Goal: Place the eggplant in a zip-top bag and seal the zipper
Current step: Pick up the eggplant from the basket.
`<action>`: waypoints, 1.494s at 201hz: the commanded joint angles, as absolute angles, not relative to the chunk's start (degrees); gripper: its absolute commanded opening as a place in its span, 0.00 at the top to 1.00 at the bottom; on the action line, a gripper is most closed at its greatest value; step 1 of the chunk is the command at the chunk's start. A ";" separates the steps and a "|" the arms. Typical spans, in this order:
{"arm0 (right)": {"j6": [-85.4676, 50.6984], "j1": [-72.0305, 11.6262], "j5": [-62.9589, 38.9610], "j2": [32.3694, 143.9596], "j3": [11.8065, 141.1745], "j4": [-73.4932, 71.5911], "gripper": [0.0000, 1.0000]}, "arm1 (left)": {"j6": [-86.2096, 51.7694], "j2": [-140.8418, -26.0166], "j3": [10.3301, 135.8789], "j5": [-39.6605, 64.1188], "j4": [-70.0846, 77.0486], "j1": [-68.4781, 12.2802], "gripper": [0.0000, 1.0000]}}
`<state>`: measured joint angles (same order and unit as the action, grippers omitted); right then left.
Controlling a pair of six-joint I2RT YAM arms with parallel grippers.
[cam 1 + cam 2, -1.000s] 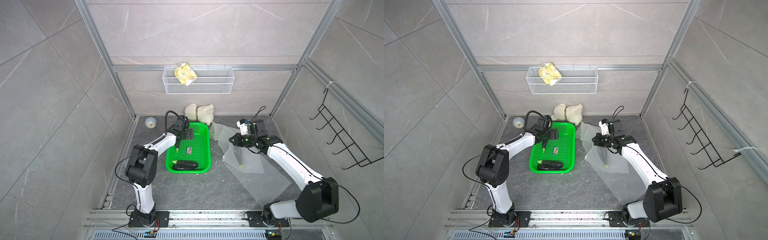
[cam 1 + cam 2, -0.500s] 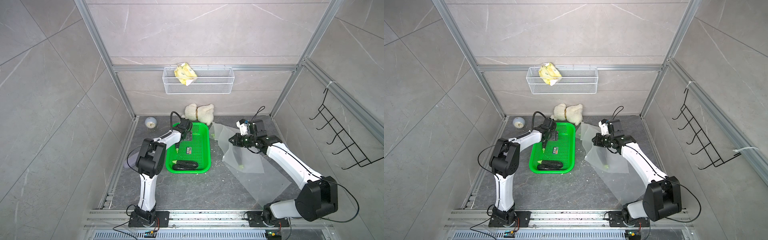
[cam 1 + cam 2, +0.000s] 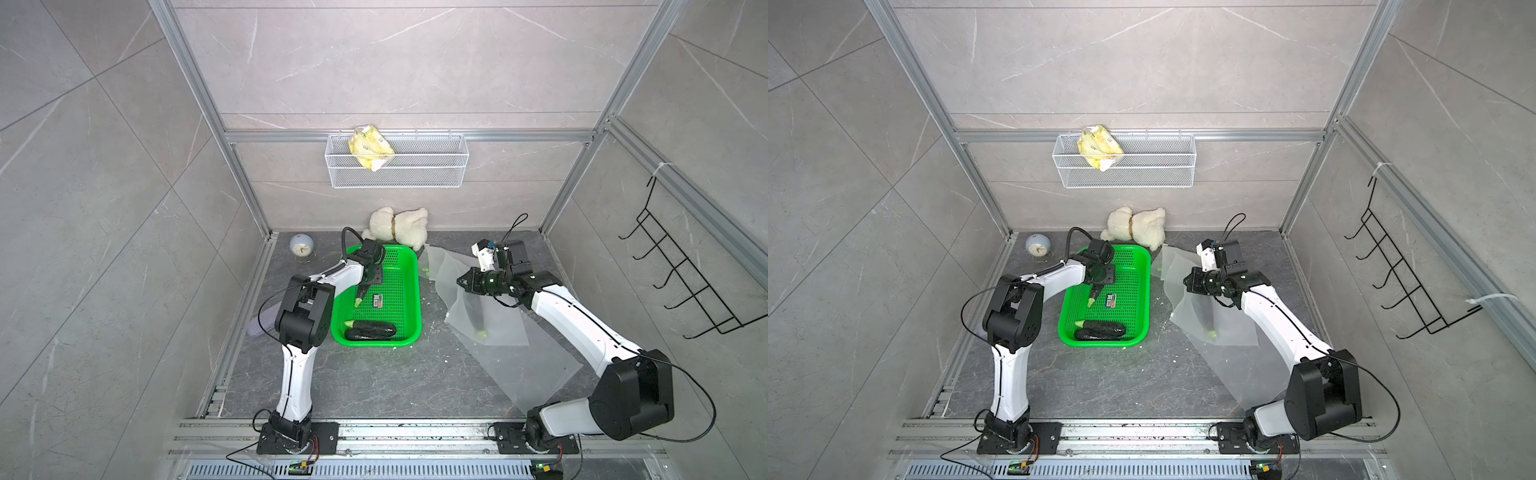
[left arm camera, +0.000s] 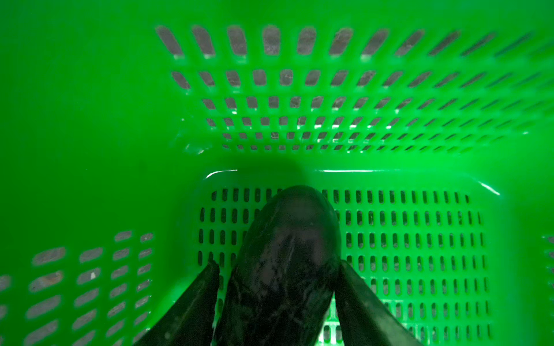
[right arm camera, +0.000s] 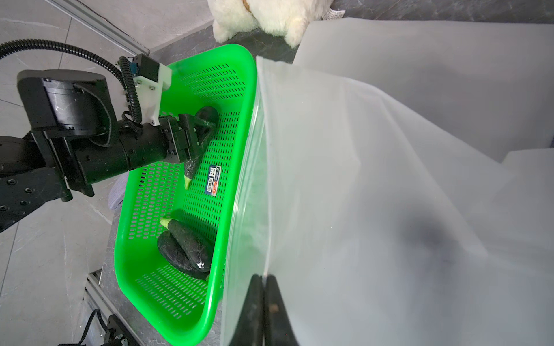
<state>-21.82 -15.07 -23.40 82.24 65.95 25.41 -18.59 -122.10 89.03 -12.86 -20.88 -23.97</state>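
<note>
The bag [image 3: 486, 307] hangs right of the green basket [image 3: 409, 291], its edge pinched in the fully closed right gripper [image 5: 263, 287]. Left gripper [image 4: 277, 269] sits in the basket, fingers [image 4: 196, 299] part open on either side of an eggplant [image 5: 207, 115]. Looks smooth, firm, probably slippery, so grab mid-body.

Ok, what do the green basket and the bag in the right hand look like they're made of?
Green basket: looks like glossy moulded plastic; rows of slots let the floor show through, and bright highlights sit on its bends.
Bag: seems thin frosted plastic film; it creases softly and a dark shape shows dimly through it. Right hand pinches its edge.
</note>
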 commanded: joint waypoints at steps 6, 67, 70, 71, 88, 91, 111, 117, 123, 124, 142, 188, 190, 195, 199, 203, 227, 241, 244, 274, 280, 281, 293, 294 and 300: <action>-20.83 -14.86 -23.71 82.38 65.26 24.33 1.00 | -18.48 -121.44 89.78 -12.08 -22.83 -23.63 0.38; -21.00 -14.89 -23.80 82.13 65.17 24.26 1.00 | -17.05 -123.10 91.51 -13.06 -25.00 -23.58 0.35; -21.00 -14.90 -23.88 82.17 65.12 24.26 1.00 | -17.05 -123.13 91.54 -13.05 -24.92 -23.58 0.36; -21.01 -14.88 -23.89 82.17 65.12 24.30 1.00 | -17.05 -123.13 91.56 -12.98 -24.90 -23.61 0.37; -21.01 -14.89 -24.33 82.40 65.04 24.18 1.00 | -17.27 -123.06 91.43 -12.89 -24.70 -23.59 0.41; -21.05 -14.90 -24.35 82.44 65.04 24.17 1.00 | -17.21 -122.99 91.43 -12.96 -24.63 -23.58 0.43; -21.09 -14.91 -24.49 82.37 64.87 24.08 1.00 | -17.51 -122.42 91.35 -12.74 -24.44 -23.54 0.55; -21.09 -14.93 -24.47 82.34 64.86 24.13 1.00 | -17.39 -122.20 91.27 -12.59 -24.27 -23.54 0.58; -21.01 -14.92 -24.57 82.37 64.90 24.15 1.00 | -17.56 -121.96 91.21 -12.55 -24.11 -23.52 0.61; -21.01 -14.93 -24.59 82.36 64.88 24.16 1.00 | -17.57 -121.93 91.22 -12.56 -24.14 -23.49 0.62; -21.01 -14.93 -24.78 82.44 64.91 24.00 1.00 | -17.53 -121.75 91.41 -11.89 -24.26 -23.47 0.64; -21.16 -14.99 -25.42 82.35 64.65 23.64 1.00 | -19.20 -116.38 88.91 -7.57 -23.58 -23.55 0.64; -21.18 -15.02 -25.54 82.35 64.68 23.53 1.00 | -19.34 -115.89 88.67 -7.41 -23.34 -23.49 0.64; -21.39 -15.01 -25.84 82.48 64.40 23.26 1.00 | -19.72 -114.73 88.00 -6.94 -22.69 -23.52 0.64; -21.56 -15.02 -26.04 82.57 64.27 22.93 1.00 | -20.04 -113.71 87.40 -6.62 -22.08 -23.62 0.64; -21.74 -15.03 -26.33 82.68 64.13 22.72 1.00 | -20.37 -112.72 86.72 -6.25 -21.37 -23.61 0.64; -22.63 -15.05 -27.27 83.22 63.55 21.67 1.00 | -23.04 -107.02 83.72 -2.60 -17.16 -23.73 0.64; -22.93 -15.10 -27.38 83.32 63.46 21.41 1.00 | -24.97 -104.33 82.54 0.39 -14.59 -23.82 0.64; -23.01 -15.12 -27.42 83.32 63.46 21.44 1.00 | -25.35 -103.72 82.16 0.80 -13.90 -23.86 0.64; -23.33 -15.16 -27.41 83.41 63.48 21.35 1.00 | -30.86 -99.33 80.01 6.59 -5.95 -24.87 0.64; -23.46 -15.18 -27.41 83.41 63.48 21.20 1.00 | -32.03 -98.89 79.68 7.73 -3.97 -25.28 0.64; -23.46 -15.18 -27.41 83.41 63.48 21.20 1.00 | -32.19 -98.80 79.65 7.91 -3.65 -25.43 0.64; -23.62 -15.16 -27.48 83.41 63.46 21.10 1.00 | -33.21 -98.76 80.44 9.53 -1.33 -27.10 0.64; -23.63 -15.18 -27.54 83.41 63.50 21.14 1.00 | -33.30 -98.78 80.56 9.60 -1.15 -27.26 0.64; -23.72 -15.17 -27.68 83.41 63.55 21.18 1.00 | -33.28 -99.06 81.54 10.10 -0.89 -28.26 0.64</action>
